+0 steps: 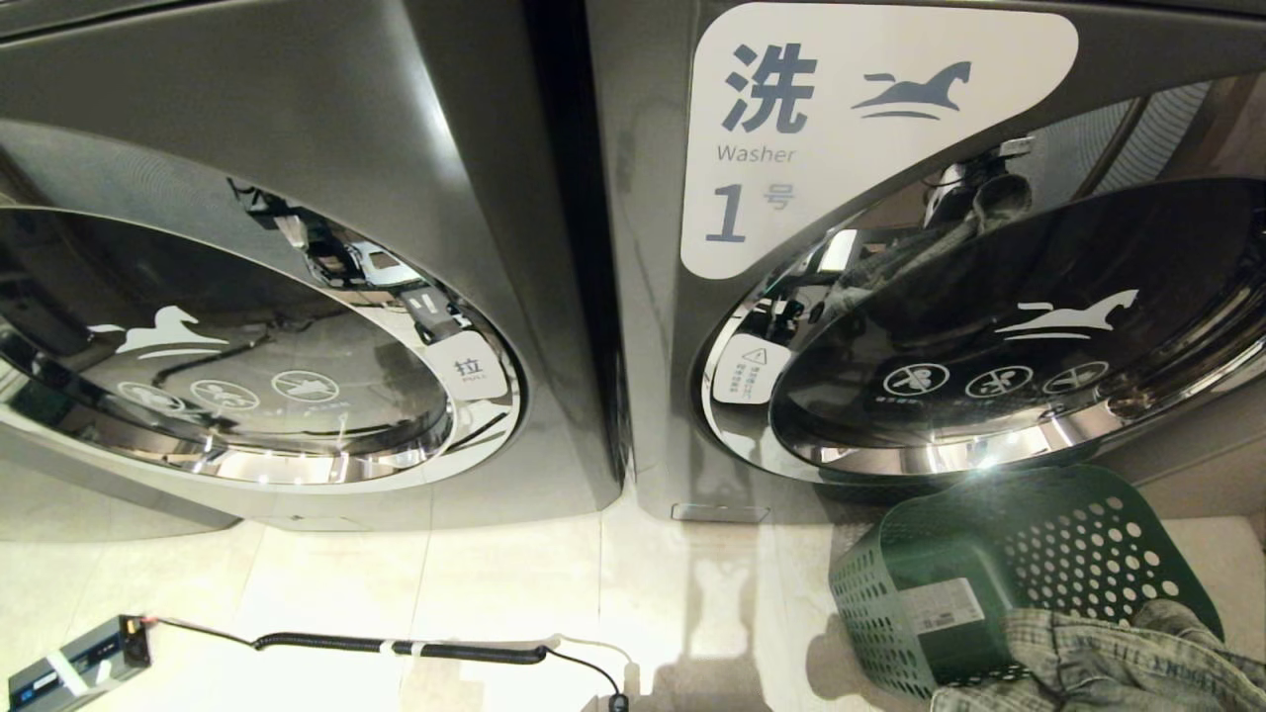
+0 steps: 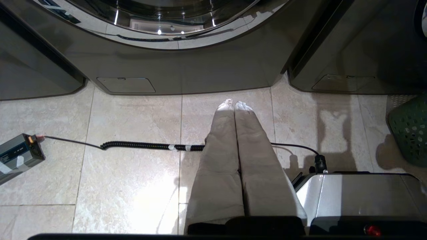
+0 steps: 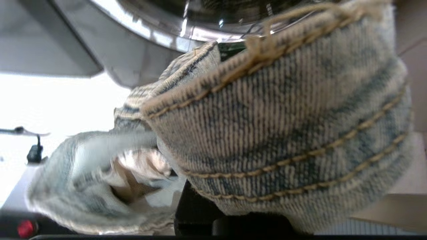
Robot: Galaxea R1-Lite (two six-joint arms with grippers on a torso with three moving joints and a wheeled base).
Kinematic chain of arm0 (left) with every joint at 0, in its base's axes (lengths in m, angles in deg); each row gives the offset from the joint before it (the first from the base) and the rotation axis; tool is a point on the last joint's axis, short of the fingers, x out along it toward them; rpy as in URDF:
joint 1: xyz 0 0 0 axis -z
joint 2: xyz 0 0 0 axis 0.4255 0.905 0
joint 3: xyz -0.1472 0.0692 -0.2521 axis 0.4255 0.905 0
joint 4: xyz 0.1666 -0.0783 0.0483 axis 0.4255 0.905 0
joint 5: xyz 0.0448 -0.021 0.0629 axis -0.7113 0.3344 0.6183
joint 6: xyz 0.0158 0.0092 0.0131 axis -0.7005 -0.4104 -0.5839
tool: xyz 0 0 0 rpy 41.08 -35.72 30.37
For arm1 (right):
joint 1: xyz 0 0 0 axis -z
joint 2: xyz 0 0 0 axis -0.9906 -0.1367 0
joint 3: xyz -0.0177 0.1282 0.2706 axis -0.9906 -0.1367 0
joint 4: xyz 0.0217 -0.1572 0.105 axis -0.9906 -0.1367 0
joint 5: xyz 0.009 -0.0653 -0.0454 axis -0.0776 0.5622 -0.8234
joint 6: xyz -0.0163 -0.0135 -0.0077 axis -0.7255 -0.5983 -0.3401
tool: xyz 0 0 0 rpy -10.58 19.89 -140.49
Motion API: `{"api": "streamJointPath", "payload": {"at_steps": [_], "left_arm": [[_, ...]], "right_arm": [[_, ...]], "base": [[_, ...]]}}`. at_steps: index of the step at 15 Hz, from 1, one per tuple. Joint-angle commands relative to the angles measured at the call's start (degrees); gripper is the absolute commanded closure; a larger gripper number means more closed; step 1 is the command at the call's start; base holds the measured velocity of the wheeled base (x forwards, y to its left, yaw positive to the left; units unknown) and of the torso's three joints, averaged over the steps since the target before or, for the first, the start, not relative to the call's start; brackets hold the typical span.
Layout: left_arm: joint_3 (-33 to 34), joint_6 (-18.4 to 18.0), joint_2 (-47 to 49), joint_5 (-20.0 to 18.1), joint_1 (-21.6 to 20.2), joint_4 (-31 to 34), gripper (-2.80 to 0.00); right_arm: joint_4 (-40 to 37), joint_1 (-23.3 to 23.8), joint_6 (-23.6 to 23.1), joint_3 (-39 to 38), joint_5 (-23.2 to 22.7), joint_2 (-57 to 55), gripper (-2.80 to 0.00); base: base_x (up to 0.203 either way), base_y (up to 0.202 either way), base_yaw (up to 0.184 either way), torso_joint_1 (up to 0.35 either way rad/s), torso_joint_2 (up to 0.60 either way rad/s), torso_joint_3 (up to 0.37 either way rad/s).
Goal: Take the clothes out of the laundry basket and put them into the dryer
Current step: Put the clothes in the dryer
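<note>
On right machine point(image 1: 890, 297), "Washer 1" label point(image 1: 851, 129), denim point(image 3: 283, 126) seemingly gripped.

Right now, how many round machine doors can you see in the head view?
2: the left door on the left machine, and the right door under the Washer label, above the green basket. Others may be outside the view.
</note>
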Motion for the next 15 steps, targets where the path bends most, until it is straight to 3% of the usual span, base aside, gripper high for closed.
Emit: {"api": "streamJointPath", "payload": {"at_steps": [1,7,10,15], "left_arm": [[0.0,0.0,-0.2,0.0,0.0,0.0,0.00],[0.0,0.0,-0.2,0.0,0.0,0.0,0.00],[0.0,0.0,-0.2,0.0,0.0,0.0,0.00],[0.0,0.0,-0.2,0.0,0.0,0.0,0.00]], "right_arm": [[0.0,0.0,0.1,0.0,0.0,1.3,0.00],[-0.6,-0.1,0.4,0.2,-0.1,1.3,0.00],[-0.1,-0.1,5.6,-0.1,1.7,1.3,0.00],[-0.2,-0.1,3.2,0.1,1.4,1.3,0.00]], "base": [[0.000,0.000,0.000,0.000,0.00,0.000],[0.000,0.000,0.000,0.000,0.00,0.000],[0.000,0.000,0.000,0.000,0.00,0.000],[0.000,0.000,0.000,0.000,0.00,0.000]]}}
